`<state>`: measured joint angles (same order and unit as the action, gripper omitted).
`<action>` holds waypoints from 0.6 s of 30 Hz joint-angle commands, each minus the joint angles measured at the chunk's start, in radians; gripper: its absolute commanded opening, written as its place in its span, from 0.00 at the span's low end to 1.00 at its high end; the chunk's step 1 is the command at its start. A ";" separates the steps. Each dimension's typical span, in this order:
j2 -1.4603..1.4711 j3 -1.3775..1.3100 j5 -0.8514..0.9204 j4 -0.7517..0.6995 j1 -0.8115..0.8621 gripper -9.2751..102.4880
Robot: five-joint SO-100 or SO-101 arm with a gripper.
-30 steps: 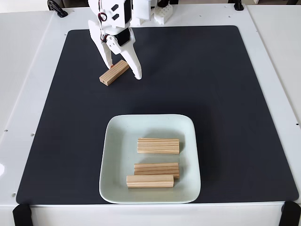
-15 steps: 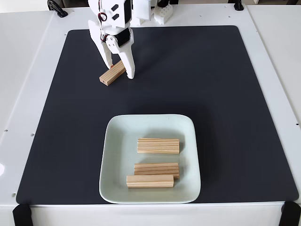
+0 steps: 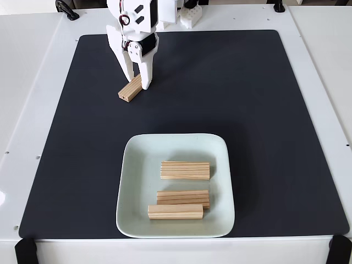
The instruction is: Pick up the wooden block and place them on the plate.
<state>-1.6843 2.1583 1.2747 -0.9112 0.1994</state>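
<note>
Far left of the mat, fixed view: the white pincer (image 3: pixel 137 81) points down at the mat, its two fingers drawn in tight against the far end of a wooden block (image 3: pixel 130 89).
Pincer state: nearly closed, clamped on that block, one finger on each long side.
Gripped block: its near end appears to touch the black mat (image 3: pixel 220 110), lying askew, well apart from the plate.
Plate: the pale square plate (image 3: pixel 132 181) sits near the front edge of the mat, slightly left of centre.
Blocks on plate: three more blocks, one (image 3: pixel 185 170) across the middle, a second (image 3: pixel 182 196) nearer, and a third (image 3: pixel 175 212) nearest, touching the second.
Surroundings: the mat lies on a white bench (image 3: pixel 33 82); black clamps (image 3: pixel 25 251) grip its near corners.
Obstructions: open mat lies between the pincer and the plate's far rim.
</note>
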 commanded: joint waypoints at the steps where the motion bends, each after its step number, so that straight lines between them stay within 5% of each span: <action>1: -0.021 -0.032 -0.064 0.009 0.000 0.08; 18: 0.029 -0.630 -0.821 -0.005 -0.270 0.08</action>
<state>-1.6766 1.6429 0.5430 -0.9143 -0.0245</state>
